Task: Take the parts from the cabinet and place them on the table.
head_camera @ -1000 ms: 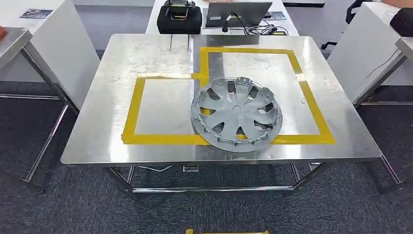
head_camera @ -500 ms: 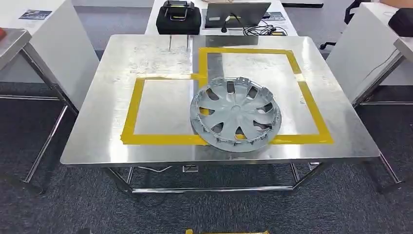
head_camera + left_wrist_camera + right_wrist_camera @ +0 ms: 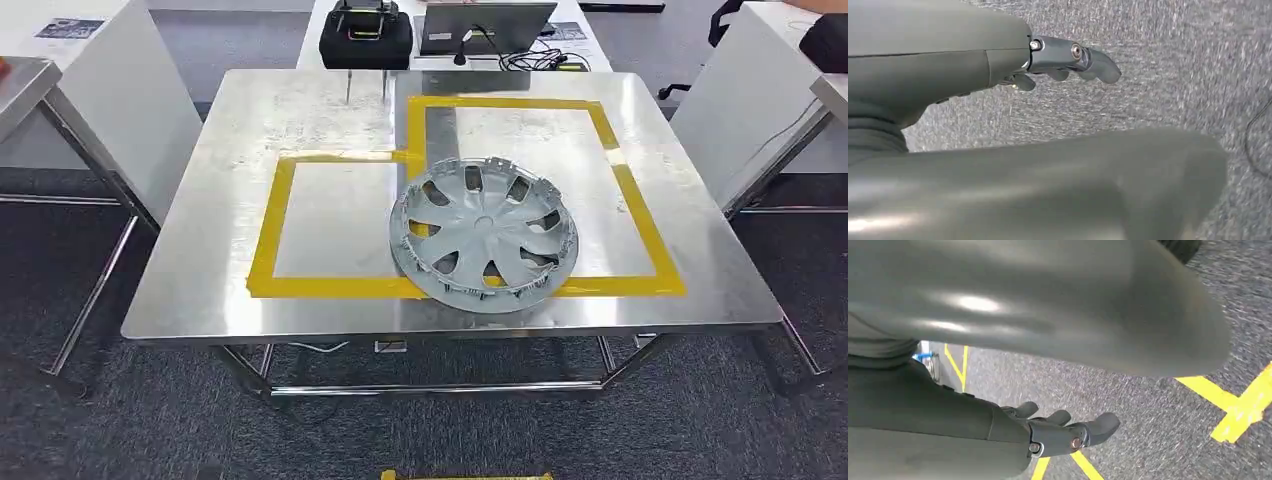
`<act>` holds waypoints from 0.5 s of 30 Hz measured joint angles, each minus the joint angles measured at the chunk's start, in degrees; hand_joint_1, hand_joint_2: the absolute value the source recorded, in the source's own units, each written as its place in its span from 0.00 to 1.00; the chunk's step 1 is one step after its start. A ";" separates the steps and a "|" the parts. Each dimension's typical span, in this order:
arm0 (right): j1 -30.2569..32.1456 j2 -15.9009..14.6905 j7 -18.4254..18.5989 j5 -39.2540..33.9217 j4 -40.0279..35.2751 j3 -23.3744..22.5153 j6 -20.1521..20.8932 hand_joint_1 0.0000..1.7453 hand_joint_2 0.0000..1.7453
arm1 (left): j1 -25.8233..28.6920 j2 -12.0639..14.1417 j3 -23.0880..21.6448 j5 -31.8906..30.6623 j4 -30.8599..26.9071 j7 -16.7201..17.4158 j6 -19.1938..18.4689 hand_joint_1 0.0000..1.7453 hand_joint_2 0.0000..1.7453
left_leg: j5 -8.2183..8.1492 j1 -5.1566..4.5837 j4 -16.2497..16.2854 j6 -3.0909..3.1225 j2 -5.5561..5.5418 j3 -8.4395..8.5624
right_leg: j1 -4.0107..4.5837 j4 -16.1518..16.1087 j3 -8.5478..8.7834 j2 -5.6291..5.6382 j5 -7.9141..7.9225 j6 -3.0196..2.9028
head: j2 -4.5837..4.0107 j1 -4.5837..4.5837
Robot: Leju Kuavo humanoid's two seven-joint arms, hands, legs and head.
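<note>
Well, I see the silver hubcap [image 3: 486,235] lying flat on the steel tabletop [image 3: 200,260], round, so no long axis, hollow side up, straddling the yellow tape [image 3: 268,230], far from both hands. My left hand [image 3: 1068,62] and right hand [image 3: 1058,432] hang over carpet, fingers apart, holding nothing, each partly hidden behind blurred grey covers.

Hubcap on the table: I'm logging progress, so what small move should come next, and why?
Probably turn away toward the cabinet for another part. The hubcap already lies flat on the steel table, across the yellow tape, and the left robot hand and right robot hand hang over carpet holding nothing.
</note>
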 joint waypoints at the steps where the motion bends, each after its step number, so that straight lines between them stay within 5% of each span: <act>1: 0.01 0.26 0.00 0.02 0.00 0.70 0.26 0.00 0.00 | 0.00 0.00 -0.44 -0.11 0.02 -0.48 0.50 0.00 0.00 | -0.03 -0.10 0.07 0.03 0.00 -0.01 | -0.06 -0.10 0.01 0.00 0.07 0.08 | 0.00 0.00; 8: 0.22 1.79 -1.31 2.45 0.09 4.91 3.91 0.00 0.00 | -0.02 0.07 -2.27 -0.04 0.11 -1.58 0.46 0.00 0.00 | -0.21 -0.59 0.25 0.48 0.00 -0.07 | -0.56 -0.16 0.00 0.00 0.21 0.60 | 0.00 -0.13; 12: 0.19 2.23 -1.27 3.75 0.09 6.79 4.76 0.00 0.00 | 0.02 0.09 -3.06 -0.52 0.28 -0.70 -0.85 0.00 0.00 | 0.09 -0.77 -0.18 1.50 -0.10 -0.06 | -0.79 -0.81 0.42 -0.14 0.52 1.52 | 0.00 -0.44; 13: 0.30 2.23 -1.20 4.09 0.09 7.25 5.00 0.00 0.00 | 0.03 0.04 -3.32 -0.68 0.28 -0.76 -1.18 0.00 0.00 | 0.56 -0.34 -0.91 1.93 0.00 0.31 | -1.02 -0.42 -0.20 0.06 0.12 1.67 | 0.00 -0.31; 15: 0.37 2.21 -1.11 4.39 0.13 7.93 5.16 0.00 0.00 | -0.04 -0.11 -3.67 -0.76 0.31 -0.89 -1.58 0.00 0.00 | 0.83 -0.39 -1.22 2.31 -0.06 0.30 | -0.81 5.49 -2.84 0.63 -4.16 1.34 | 0.00 0.44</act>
